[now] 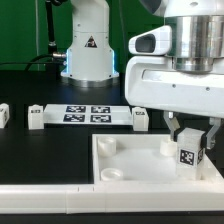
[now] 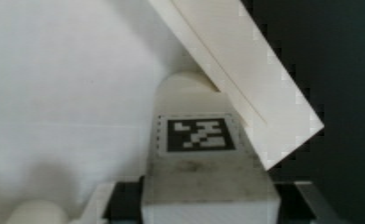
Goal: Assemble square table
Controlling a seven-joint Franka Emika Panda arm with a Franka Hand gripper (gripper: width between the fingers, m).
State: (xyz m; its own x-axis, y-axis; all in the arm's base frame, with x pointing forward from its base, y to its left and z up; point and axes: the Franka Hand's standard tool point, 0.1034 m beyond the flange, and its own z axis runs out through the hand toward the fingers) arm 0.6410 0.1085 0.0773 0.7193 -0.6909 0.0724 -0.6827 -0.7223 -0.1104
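Note:
The white square slab [image 1: 150,158] with raised rim and round corner sockets lies at the front of the black table. My gripper [image 1: 190,150] hangs over the slab's corner on the exterior view's right, shut on a white tagged block leg [image 1: 188,155] held upright, its lower end at the rim. In the wrist view the leg [image 2: 200,135] runs out from between the black fingers [image 2: 129,200], its tag facing the camera, against the slab's white floor [image 2: 72,100] and rim [image 2: 241,60]. Two loose legs [image 1: 37,119] [image 1: 140,118] stand behind the slab.
The marker board [image 1: 87,113] lies behind the slab, between the two loose legs. Another white block [image 1: 4,114] sits at the exterior view's left edge. The arm's base [image 1: 87,50] stands at the back. A long white bar [image 1: 60,200] runs along the front edge.

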